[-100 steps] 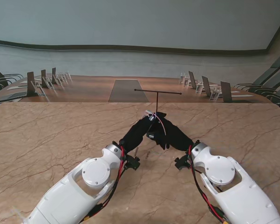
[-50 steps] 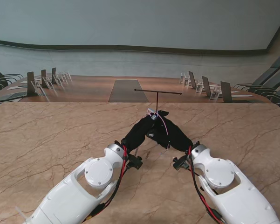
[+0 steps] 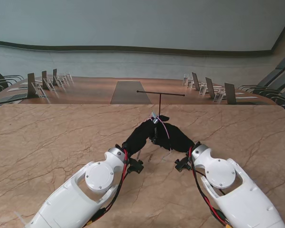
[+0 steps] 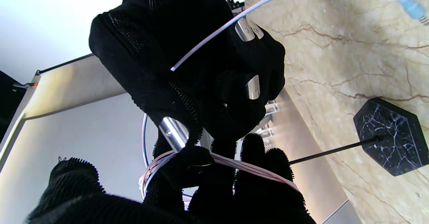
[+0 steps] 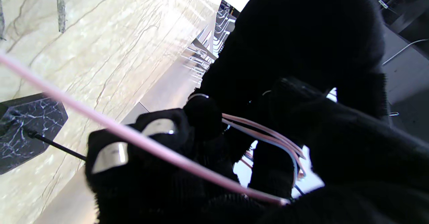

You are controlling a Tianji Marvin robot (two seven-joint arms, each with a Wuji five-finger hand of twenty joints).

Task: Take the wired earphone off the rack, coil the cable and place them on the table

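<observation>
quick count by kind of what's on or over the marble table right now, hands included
hands: 2 (left hand, right hand)
earphone cable: 1 (cable, coils around the left hand's fingers)
rack: 1 (rack, bare)
total: 4

The right hand [image 3: 178, 137] is drawing nearer the left hand [image 3: 140, 134], the pink cable [image 3: 164, 127] shifting slightly between them.

Glossy marble table [image 3: 47, 137], matt-black cloth gloves [image 3: 141, 133].

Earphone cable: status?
Left hand open, cable loops round fingers. Right hand shut on loose strand. Rack bare. Nothing blocking.
</observation>
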